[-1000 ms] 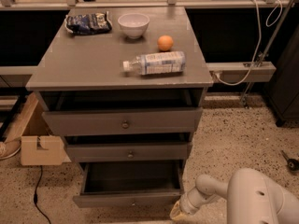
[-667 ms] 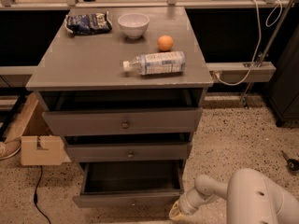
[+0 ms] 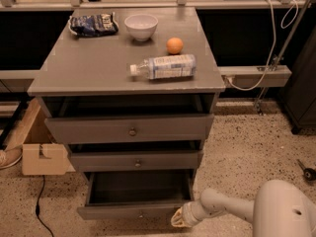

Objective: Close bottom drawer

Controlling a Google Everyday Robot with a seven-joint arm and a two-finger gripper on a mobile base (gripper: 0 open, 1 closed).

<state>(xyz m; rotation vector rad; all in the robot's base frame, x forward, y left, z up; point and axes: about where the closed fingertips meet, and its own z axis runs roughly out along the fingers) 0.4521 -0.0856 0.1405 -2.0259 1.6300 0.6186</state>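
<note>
The bottom drawer [image 3: 133, 211] of the grey cabinet stands pulled well out, its low flat front near the lower edge of the view and its dark inside showing. The middle drawer [image 3: 136, 160] and the widest top drawer [image 3: 129, 129] above it also stand a little out. My gripper [image 3: 178, 218] reaches in from the lower right on a white arm [image 3: 232, 209] and sits at the right end of the bottom drawer's front, close to or touching it.
On the cabinet top [image 3: 94, 68] lie a plastic bottle [image 3: 163, 66] on its side, an orange [image 3: 174, 45], a white bowl [image 3: 140, 25] and a dark snack bag [image 3: 93, 23]. A cardboard box [image 3: 40, 154] and a cable [image 3: 39, 211] sit on the floor at left.
</note>
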